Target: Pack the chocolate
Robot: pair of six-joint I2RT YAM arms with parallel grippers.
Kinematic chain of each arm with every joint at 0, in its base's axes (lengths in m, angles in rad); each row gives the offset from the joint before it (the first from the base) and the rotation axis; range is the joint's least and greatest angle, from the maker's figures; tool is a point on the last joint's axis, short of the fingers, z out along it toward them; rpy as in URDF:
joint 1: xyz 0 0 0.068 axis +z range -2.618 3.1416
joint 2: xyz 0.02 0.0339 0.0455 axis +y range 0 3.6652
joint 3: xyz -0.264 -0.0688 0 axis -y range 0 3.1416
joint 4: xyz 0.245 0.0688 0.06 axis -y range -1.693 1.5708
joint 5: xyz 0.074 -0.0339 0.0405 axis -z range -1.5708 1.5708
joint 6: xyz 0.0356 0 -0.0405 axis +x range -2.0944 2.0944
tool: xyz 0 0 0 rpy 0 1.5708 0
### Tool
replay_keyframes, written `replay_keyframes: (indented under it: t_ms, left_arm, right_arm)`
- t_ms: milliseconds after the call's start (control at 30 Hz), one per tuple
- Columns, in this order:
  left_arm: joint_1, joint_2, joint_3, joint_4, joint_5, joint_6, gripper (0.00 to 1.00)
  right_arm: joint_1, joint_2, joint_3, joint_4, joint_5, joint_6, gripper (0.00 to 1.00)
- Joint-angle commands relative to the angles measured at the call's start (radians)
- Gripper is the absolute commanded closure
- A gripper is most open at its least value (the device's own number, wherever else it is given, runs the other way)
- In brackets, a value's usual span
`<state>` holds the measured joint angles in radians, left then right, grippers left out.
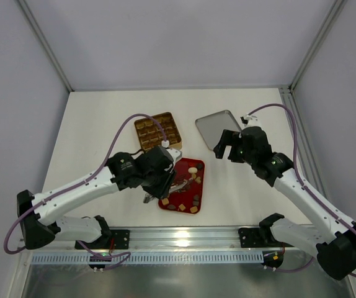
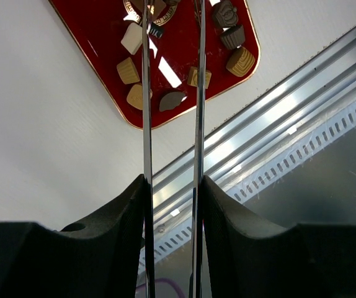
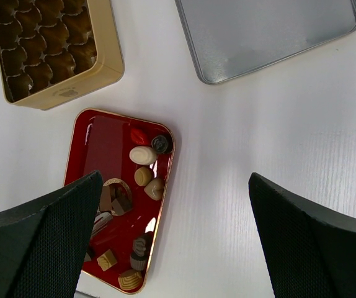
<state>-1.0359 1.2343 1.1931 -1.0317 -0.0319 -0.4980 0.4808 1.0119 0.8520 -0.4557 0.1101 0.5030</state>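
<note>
Several chocolate pieces (image 1: 187, 186), dark brown, tan and cream, lie loose on the red tray (image 1: 200, 164). They also show in the left wrist view (image 2: 128, 70) and the right wrist view (image 3: 142, 154). My left gripper (image 1: 160, 174) is shut on a pair of thin metal tongs (image 2: 146, 112). The tong blades reach over the tray's middle, slightly apart; their tips run out of the left wrist view. My right gripper (image 1: 226, 146) is open and empty above bare table, right of the tray (image 3: 103, 136).
A gold box with grid compartments (image 1: 158, 130) stands behind the tray, its cells looking empty in the right wrist view (image 3: 106, 56). A silver lid (image 1: 218, 128) lies upside down at the back right. An aluminium rail (image 1: 184, 239) runs along the near edge.
</note>
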Motion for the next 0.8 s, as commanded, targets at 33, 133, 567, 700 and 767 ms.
replay_keyframes:
  t_ms: [33, 133, 567, 700, 767]
  left_arm:
    - [-0.019, -0.018, 0.000, 0.005, 0.027, -0.005, 0.61]
    - [-0.026, 0.001, 0.003, 0.015, 0.023, -0.002, 0.61]
    - [-0.044, 0.079, 0.025, 0.050, 0.007, 0.021, 0.61]
    - [-0.044, 0.091, 0.028, 0.056, 0.004, 0.024, 0.61]
    - [-0.044, 0.099, 0.030, 0.058, -0.005, 0.022, 0.61]
  right_arm:
    - [0.002, -0.018, -0.002, 0.002, 0.020, 0.009, 0.00]
    - [0.002, -0.018, -0.004, 0.003, 0.020, 0.009, 0.00]
    - [0.002, -0.022, -0.013, 0.008, 0.020, 0.008, 0.00]
    - [0.002, -0.024, -0.014, 0.008, 0.020, 0.009, 0.00]
    - [0.002, -0.025, -0.014, 0.008, 0.020, 0.006, 0.00]
